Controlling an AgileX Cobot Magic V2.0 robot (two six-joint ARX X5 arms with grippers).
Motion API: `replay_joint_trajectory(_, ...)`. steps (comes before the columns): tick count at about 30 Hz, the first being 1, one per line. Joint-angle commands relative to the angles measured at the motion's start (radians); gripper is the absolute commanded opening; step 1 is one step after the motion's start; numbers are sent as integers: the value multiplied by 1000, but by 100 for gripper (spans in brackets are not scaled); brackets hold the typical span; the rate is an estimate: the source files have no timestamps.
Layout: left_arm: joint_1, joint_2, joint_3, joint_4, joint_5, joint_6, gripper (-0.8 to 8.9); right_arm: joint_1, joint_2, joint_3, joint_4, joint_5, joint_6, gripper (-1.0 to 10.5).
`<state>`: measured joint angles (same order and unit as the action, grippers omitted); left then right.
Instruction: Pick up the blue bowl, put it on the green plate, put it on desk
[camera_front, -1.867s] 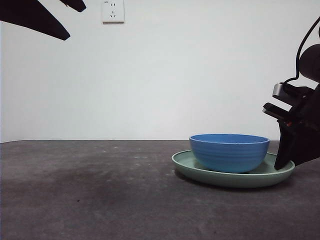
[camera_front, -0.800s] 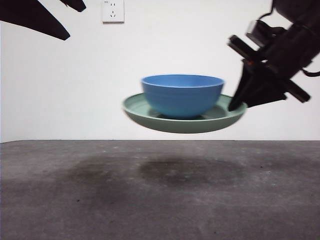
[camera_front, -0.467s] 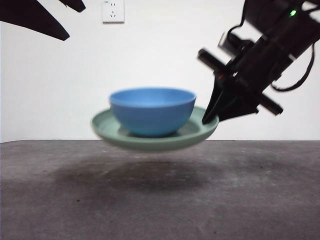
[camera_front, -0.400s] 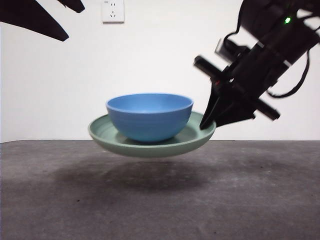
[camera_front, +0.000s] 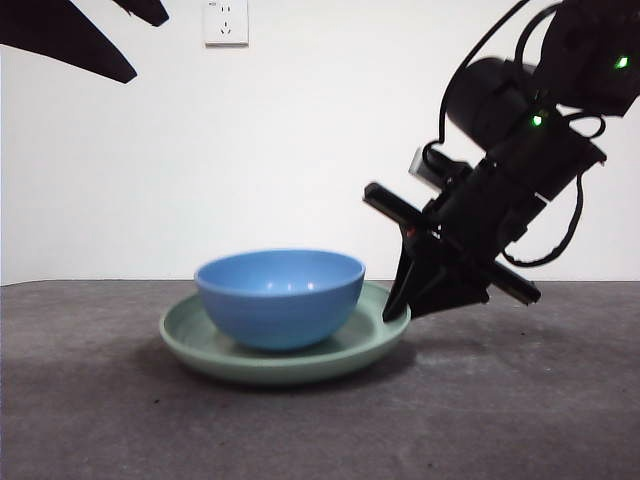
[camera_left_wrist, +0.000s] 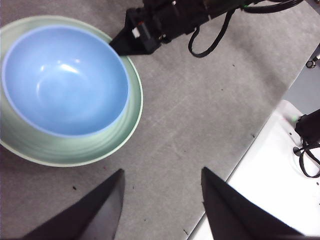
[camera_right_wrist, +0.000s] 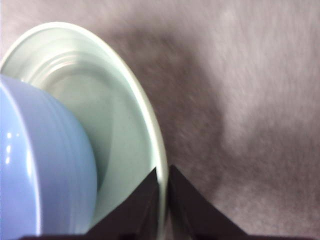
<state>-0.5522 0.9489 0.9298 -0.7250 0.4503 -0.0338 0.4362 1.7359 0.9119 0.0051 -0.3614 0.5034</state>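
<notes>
The right gripper (camera_front: 398, 308) is pinching the green plate (camera_front: 285, 356) at its rim, the blue bowl (camera_front: 279, 298) sitting inside, the plate seemingly resting on the desk (camera_front: 500, 420) — so I'd be opening gently, withdrawing level. The left gripper (camera_left_wrist: 160, 200) is hanging spread, idle.

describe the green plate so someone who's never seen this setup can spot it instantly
On the dark grey desk, look below the black right gripper, whose jaws pinch a rim. That rim belongs to the green plate: wide, shallow, pale mint. It sits under the taller, narrower blue bowl.
</notes>
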Motion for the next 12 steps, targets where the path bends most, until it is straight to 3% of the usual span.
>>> replay_joint_trajectory(1,-5,5,11,7,7,19,249,7,26,13,20,-3,21,8)
replay_joint_trajectory(12,-5,5,11,6,7,19,249,13,30,12,-25,0,20,21)
